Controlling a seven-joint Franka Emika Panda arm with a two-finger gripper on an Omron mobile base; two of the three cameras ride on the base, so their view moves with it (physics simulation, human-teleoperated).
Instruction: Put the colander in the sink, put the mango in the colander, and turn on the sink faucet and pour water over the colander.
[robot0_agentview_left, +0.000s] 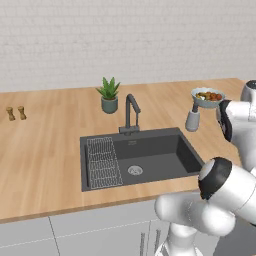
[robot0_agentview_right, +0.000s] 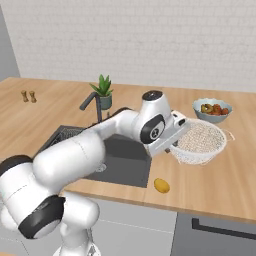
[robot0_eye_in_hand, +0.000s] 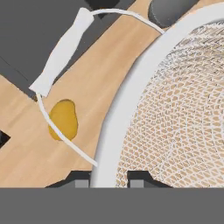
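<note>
At centre right of the right base view, the end effector (robot0_agentview_right: 176, 142) is clamped on the rim of the white mesh colander (robot0_agentview_right: 201, 140), holding it tilted above the wooden counter (robot0_agentview_right: 220, 192). The mango (robot0_agentview_right: 161, 185) lies on the counter below. The sink (robot0_agentview_left: 150, 157) at frame centre holds nothing yet, so judging by this, every step remains.

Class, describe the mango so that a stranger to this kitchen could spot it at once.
Start at the dark sink set in the wooden counter. Right of it, near the counter's front edge, lies the mango, below the white mesh colander. It is small, oval and yellow-orange, lying loose.
</note>
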